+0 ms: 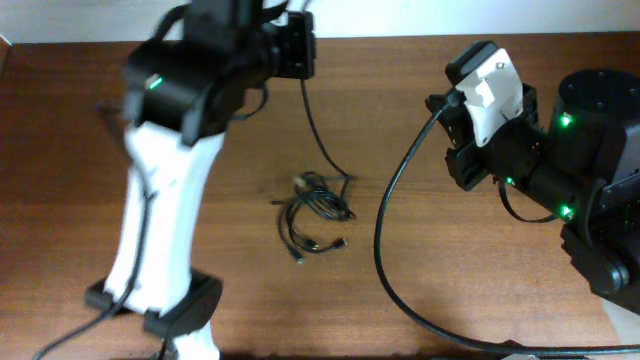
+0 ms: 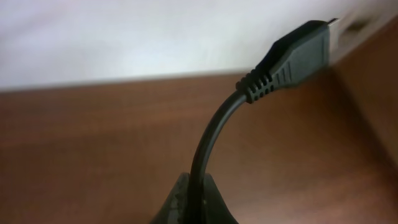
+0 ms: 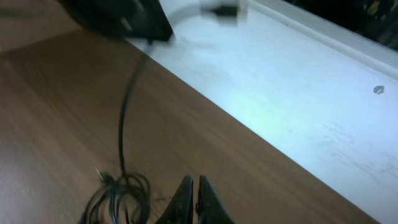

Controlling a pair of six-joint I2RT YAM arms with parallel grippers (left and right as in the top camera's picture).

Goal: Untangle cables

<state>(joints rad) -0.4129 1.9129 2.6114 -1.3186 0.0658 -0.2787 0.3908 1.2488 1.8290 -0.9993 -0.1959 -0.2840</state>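
Black cable (image 2: 214,134) clamped in the left tool (image 2: 194,194); right tool (image 3: 194,190) clenched empty well away from the tangled bundle (image 1: 316,214).

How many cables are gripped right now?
1. The left tool holds one cable, plug up; it runs down to the bundle at mid-table. The right tool is shut, empty. More strands may be hidden in the bundle.

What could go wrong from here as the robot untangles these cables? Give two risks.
1. The left gripper holds one cable near its plug, and that strand runs down into the bundle. Pulling could tighten the tangle or drag the whole bundle along.
2. The right gripper is shut and holds nothing, so nothing pins the bundle down.
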